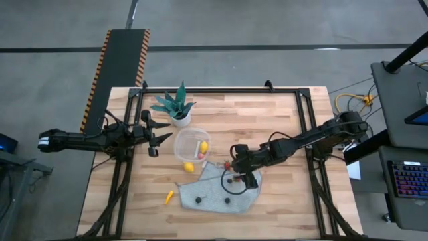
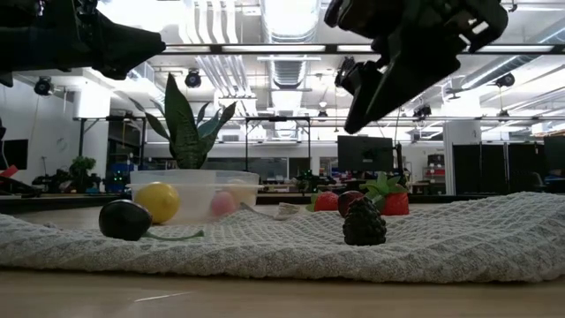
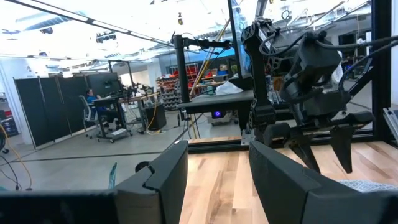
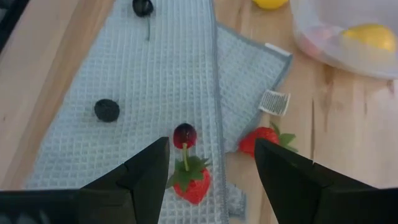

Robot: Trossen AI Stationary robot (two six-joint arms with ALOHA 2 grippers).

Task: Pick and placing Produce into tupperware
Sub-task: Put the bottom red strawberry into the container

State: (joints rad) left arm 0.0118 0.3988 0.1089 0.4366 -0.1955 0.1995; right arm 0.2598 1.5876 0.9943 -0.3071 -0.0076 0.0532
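The round clear tupperware (image 1: 192, 145) stands on the wood table left of centre, with a yellow lemon piece (image 1: 203, 144) inside. Another lemon (image 1: 188, 167) lies just outside it, and an orange carrot piece (image 1: 169, 196) lies nearer the front edge. A grey waffle towel (image 1: 221, 191) carries dark berries (image 4: 107, 110) and a strawberry (image 4: 193, 183) with a dark cherry (image 4: 185, 134) against it. A second strawberry (image 4: 264, 140) lies on bare wood. My right gripper (image 4: 211, 149) hovers open above the towel's strawberries. My left gripper (image 1: 155, 138) waits open, left of the tupperware.
A green spiky plant in a small white pot (image 1: 177, 107) stands just behind the tupperware. A dark blackberry (image 2: 364, 223) and a round dark berry (image 2: 124, 219) sit on the towel near the front. Black frame rails (image 1: 304, 114) run along the table's sides.
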